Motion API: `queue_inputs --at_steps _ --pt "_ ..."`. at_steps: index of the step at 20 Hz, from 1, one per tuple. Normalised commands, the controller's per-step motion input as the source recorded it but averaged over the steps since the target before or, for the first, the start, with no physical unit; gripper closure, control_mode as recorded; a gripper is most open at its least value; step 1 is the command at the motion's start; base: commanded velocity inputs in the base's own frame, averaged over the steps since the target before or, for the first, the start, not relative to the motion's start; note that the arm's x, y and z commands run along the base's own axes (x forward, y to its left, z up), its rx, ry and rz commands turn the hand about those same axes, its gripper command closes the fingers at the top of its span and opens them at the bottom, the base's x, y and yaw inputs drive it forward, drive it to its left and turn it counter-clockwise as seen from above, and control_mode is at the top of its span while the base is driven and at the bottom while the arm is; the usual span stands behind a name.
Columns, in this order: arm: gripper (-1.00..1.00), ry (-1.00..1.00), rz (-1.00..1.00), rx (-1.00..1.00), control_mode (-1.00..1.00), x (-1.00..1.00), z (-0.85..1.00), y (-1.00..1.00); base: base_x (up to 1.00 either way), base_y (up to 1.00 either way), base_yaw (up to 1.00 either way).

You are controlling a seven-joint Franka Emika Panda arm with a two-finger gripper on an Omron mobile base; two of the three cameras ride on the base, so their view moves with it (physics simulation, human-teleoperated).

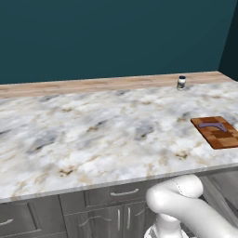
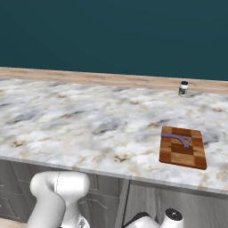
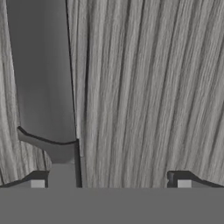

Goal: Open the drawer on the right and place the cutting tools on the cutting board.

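Marble bench (image 1: 93,135) carries the cutting board (image 2: 183,147) near its front edge — one purple cutting tool (image 2: 176,138) lies on the board's far half. Behind the board, by the wall, stands a small jar (image 2: 183,88). Claw (image 3: 111,183) gapes wide against grey wood grain — gripping nothing.

Cutting tool (image 2: 176,138) on cutting board (image 2: 182,153) near counter (image 2: 89,120) front edge; jar (image 2: 183,88) behind, by wall.
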Motion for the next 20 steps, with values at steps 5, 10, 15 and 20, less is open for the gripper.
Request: queue_inputs --at_steps 5,10,15,20 --pt "1.00 0.00 -0.03 0.00 -1.00 -0.33 -0.60 -0.02 0.00 0.00 0.00" --pt "1.00 0.00 -0.07 0.00 -1.00 -0.60 -0.46 -0.27 0.00 0.00 0.00" --pt "1.00 0.00 -0.10 0.00 -1.00 -0.38 -0.19 -0.22 0.00 0.00 0.00" --pt "1.00 0.00 -0.11 0.00 -1.00 -0.01 0.00 0.00 0.00 0.00 0.00"
